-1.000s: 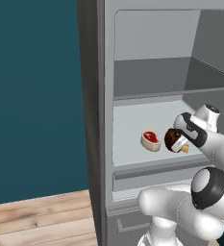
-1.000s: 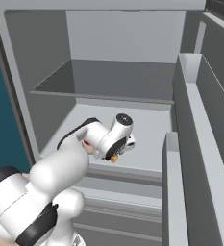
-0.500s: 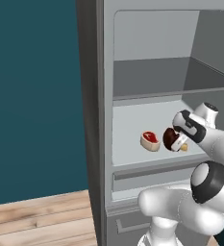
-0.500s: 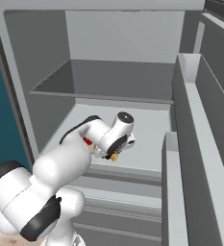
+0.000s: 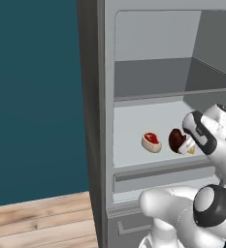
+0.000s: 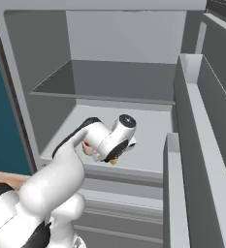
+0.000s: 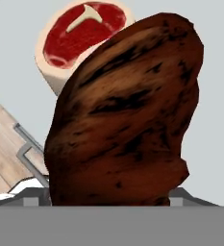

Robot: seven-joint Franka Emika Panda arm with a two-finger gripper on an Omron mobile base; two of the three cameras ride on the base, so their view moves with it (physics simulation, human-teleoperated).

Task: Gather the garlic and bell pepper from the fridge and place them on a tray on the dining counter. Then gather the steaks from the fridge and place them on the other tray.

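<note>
Steaks sit on the middle fridge shelf (image 5: 134, 131): the raw red steak (image 5: 152, 142) alone, the dark brown steak (image 5: 176, 139) at the pincer (image 5: 187, 145), apparently pinched. Gripped near its bone end, it could twist loose when lifted, or nudge its neighbour.

A dark brown steak (image 7: 128, 115) streaked with black, tan at its bone end. Beside it, a raw red steak (image 5: 152, 142) with a cream fat rim. Both lie on a pale grey fridge shelf (image 5: 134, 140). Teal wall (image 5: 34, 97) at left, light wooden floor (image 5: 41, 220).
</note>
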